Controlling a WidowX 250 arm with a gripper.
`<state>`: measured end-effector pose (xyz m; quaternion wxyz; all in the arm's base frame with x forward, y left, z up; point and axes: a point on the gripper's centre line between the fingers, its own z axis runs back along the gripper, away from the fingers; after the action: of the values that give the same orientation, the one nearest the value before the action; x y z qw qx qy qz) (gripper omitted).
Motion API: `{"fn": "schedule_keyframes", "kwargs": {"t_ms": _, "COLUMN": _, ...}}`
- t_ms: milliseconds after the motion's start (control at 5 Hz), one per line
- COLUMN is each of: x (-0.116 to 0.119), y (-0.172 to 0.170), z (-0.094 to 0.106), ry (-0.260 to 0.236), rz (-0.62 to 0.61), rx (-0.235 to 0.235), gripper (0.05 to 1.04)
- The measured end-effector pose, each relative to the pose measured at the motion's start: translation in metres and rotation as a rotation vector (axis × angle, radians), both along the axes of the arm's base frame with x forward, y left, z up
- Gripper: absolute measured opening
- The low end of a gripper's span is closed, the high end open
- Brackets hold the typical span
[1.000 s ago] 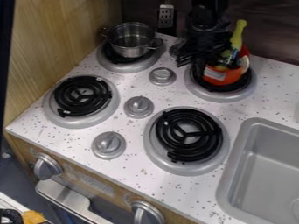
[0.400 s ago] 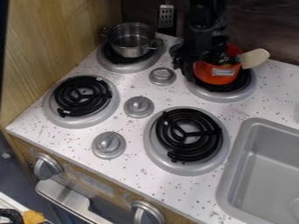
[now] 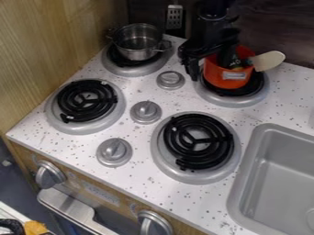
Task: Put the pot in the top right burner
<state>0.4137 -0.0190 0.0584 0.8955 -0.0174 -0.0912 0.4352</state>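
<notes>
My tool (image 3: pixel 210 69) is positioned at the left side of the orange pot (image 3: pixel 215 77), fingers apart: one outside the wall, the other within the opening. This straddle suits a grip on the rim, and the gap also permits release without dragging the wall. The orange pot sits upright on the top right burner (image 3: pixel 236 101), the location specified by the task; the coil gives its base a level seat. A pale utensil head (image 3: pixel 268 60) projects over the right rim, probably because the utensil is too long to lie inside. The steel pot (image 3: pixel 136 53) occupies the top left burner (image 3: pixel 130 71) and requires no handling.

Changes: in the first frame, the orange pot leaned and a yellow-green handle rose from it; it now stands level, with the pale head extended to the right. Since the second frame, the tool has shifted slightly; the pot's position is practically unchanged.
</notes>
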Motion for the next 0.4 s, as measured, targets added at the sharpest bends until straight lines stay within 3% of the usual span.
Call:
{"fn": "schedule_keyframes", "kwargs": {"t_ms": 200, "x": -0.0059, "y": 0.0036, "z": 0.0003, "ry": 0.039, "rz": 0.036, "rx": 0.018, "gripper": 1.0}}
{"fn": "schedule_keyframes", "kwargs": {"t_ms": 400, "x": -0.0018, "y": 0.0078, "z": 0.0017, "ry": 0.001, "rz": 0.088, "rx": 0.031, "gripper": 1.0}}
